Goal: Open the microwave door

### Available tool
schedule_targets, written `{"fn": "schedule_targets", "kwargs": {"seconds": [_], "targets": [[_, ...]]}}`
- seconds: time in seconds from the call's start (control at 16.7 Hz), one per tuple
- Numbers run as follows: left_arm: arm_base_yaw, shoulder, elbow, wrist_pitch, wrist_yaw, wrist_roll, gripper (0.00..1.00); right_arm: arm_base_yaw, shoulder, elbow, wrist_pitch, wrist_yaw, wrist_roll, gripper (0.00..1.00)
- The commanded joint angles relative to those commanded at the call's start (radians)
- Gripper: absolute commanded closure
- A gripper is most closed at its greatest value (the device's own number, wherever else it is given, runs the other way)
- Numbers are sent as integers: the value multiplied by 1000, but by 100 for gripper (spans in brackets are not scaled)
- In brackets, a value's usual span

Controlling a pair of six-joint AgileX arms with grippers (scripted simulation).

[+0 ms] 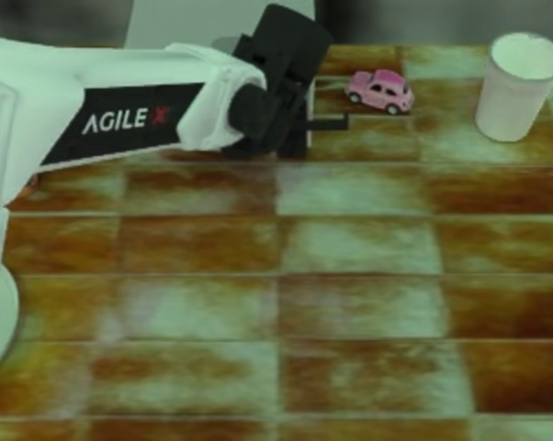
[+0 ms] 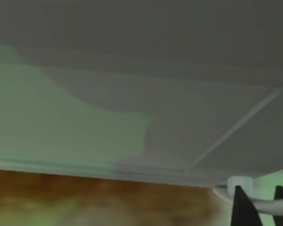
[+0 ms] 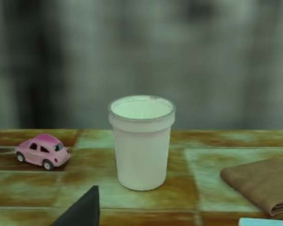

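The microwave [image 1: 185, 23] is a pale grey box at the table's far edge, mostly hidden behind my left arm. Its door [image 1: 308, 129] is closed and faces the table, its right edge seen as a thin white strip. In the left wrist view the microwave door [image 2: 179, 108] fills the picture, with its framed grey window. A white handle bar [image 2: 266, 203] runs along the door's edge. My left gripper [image 2: 263, 207] has its two black fingers on either side of that bar and is shut on it. My right gripper [image 3: 87, 209] shows only in its own wrist view, facing the cup.
A pink toy car [image 1: 380, 91] sits just right of the door. A white cup [image 1: 520, 84] stands at the far right. A folded brown cloth [image 3: 259, 183] lies right of the cup. The table [image 1: 350, 303] is brown and pale tiles.
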Motion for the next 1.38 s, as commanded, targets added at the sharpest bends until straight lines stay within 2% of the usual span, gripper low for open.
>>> {"fn": "schedule_targets", "kwargs": {"seconds": [0.9, 1.38], "targets": [[0, 0, 0, 0, 0, 0, 100, 0, 0, 0, 0, 0, 0, 0], [5, -33, -53, 34, 29, 41, 100, 0, 0, 0, 0, 0, 0, 0]]}}
